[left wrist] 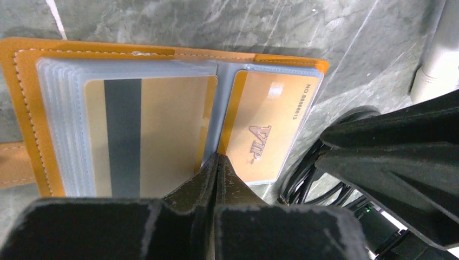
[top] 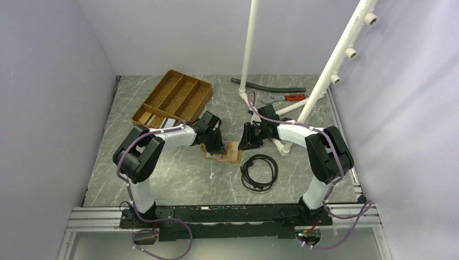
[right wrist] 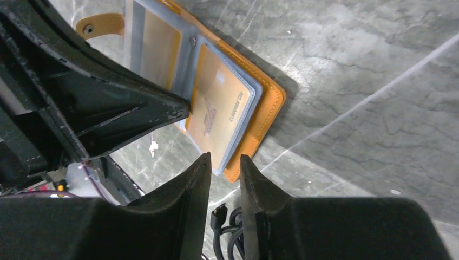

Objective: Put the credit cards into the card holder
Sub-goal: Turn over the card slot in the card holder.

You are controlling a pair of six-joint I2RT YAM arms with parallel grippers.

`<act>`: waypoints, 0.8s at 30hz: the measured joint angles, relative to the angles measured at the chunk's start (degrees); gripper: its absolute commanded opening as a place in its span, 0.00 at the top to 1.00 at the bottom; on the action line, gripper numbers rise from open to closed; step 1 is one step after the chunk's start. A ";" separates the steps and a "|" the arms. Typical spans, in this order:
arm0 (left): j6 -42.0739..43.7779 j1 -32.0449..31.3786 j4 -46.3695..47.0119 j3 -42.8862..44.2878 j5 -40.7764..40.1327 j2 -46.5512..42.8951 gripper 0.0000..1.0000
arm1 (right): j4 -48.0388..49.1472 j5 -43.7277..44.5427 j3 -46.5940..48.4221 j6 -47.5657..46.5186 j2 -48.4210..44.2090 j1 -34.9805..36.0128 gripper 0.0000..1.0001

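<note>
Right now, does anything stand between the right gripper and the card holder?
Nothing visible does. The right gripper sits open at the edge of the card holder; the shut left gripper is at its middle fold, not between.

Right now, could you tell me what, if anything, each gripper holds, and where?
The left gripper looks shut on the card holder, pinching its clear sleeves at the middle fold. The right gripper is open around a sleeve corner, holding nothing.

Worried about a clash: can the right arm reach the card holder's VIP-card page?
Likely yes: the right gripper, open, sits at the free edge of that page; the shut left gripper is at the fold.
</note>
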 measured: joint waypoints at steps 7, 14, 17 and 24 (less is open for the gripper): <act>-0.72 1.05 3.72 -2.01 2.16 0.72 1.00 | 3.41 -4.11 -1.79 3.02 0.52 0.02 0.65; -1.25 1.55 6.80 -3.58 3.65 0.61 1.00 | 5.70 -5.92 -1.84 4.57 2.34 0.17 0.67; -1.66 1.55 7.72 -3.93 3.87 0.61 1.00 | 6.03 -6.34 -1.84 4.79 2.86 0.28 0.67; -2.01 1.60 7.78 -3.98 3.93 0.61 1.00 | 6.05 -6.19 -1.84 4.85 3.15 0.44 0.66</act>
